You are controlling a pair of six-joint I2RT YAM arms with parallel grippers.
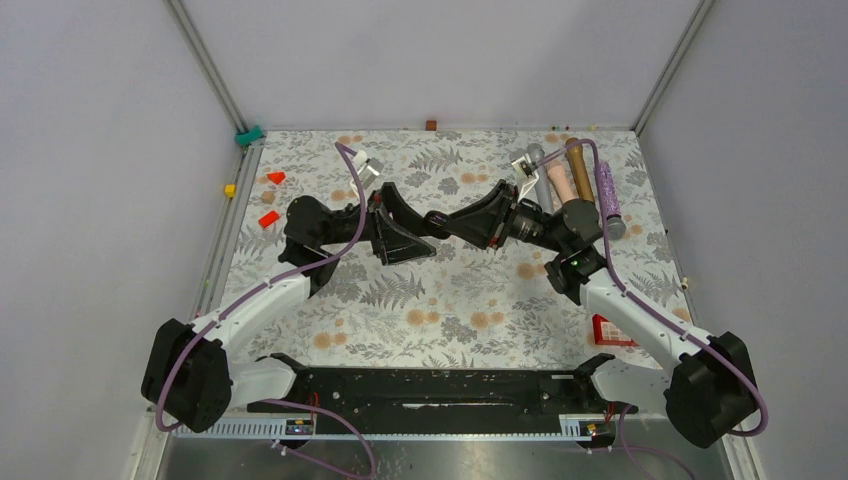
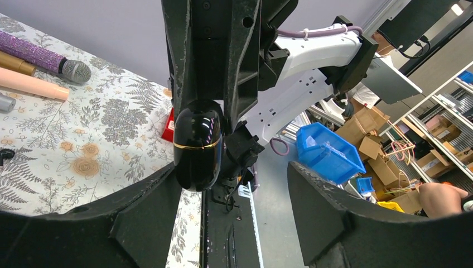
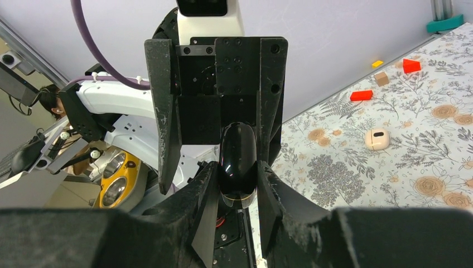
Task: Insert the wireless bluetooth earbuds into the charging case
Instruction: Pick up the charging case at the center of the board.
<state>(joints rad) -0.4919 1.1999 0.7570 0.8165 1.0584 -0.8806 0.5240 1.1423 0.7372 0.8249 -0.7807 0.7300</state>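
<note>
Your right pincer [image 3: 236, 202] is clamped on a glossy black capsule [image 3: 237, 162]; your left pincer [image 2: 233, 172] stands apart, facing it. The charging case [image 3: 377, 138] is that black capsule. Close the left squarely before the right loosens.

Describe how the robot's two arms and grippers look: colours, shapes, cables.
The left arm and the right arm have white shells, black joints and a purple cable each. The left gripper and the right gripper are matt black with broad, wedge-shaped fingers and scuffed edges. A green light glows on the right arm.
</note>
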